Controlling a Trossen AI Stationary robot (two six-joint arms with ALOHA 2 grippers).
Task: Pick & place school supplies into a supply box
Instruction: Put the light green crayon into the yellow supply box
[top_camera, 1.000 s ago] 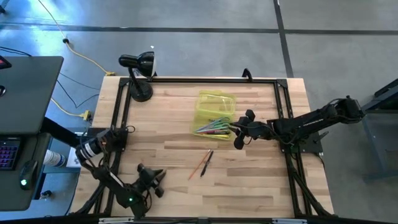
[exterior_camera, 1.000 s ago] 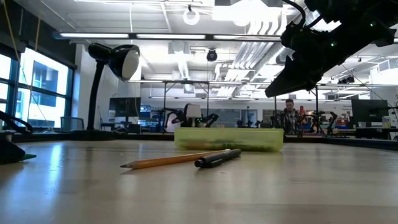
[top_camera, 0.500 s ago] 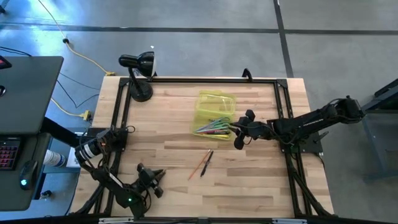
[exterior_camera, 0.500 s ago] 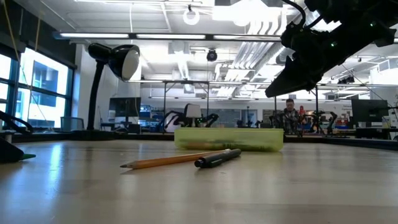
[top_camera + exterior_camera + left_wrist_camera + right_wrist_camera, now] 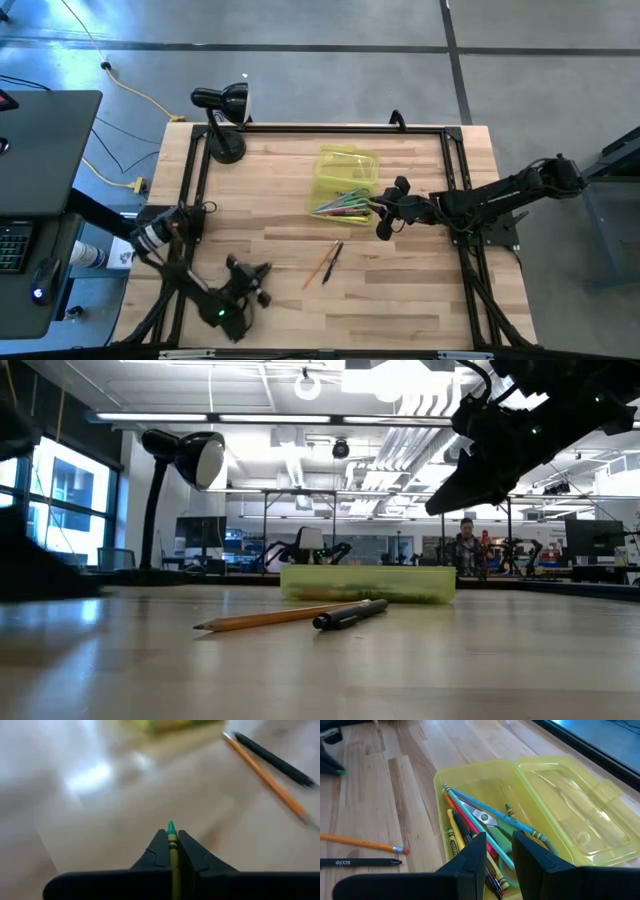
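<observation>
Evidently the left gripper (image 5: 172, 851) has its jaws clamped on a green crayon (image 5: 172, 855) (right gripper (image 5: 495, 851): jaws slightly apart, empty).

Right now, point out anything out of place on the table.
Two supplies lie loose on the table, outside the box: a pencil and a black pen, side by side in front of it. The left gripper is shut on a green crayon. The box lid is open. Nothing looks spilled or damaged.
</observation>
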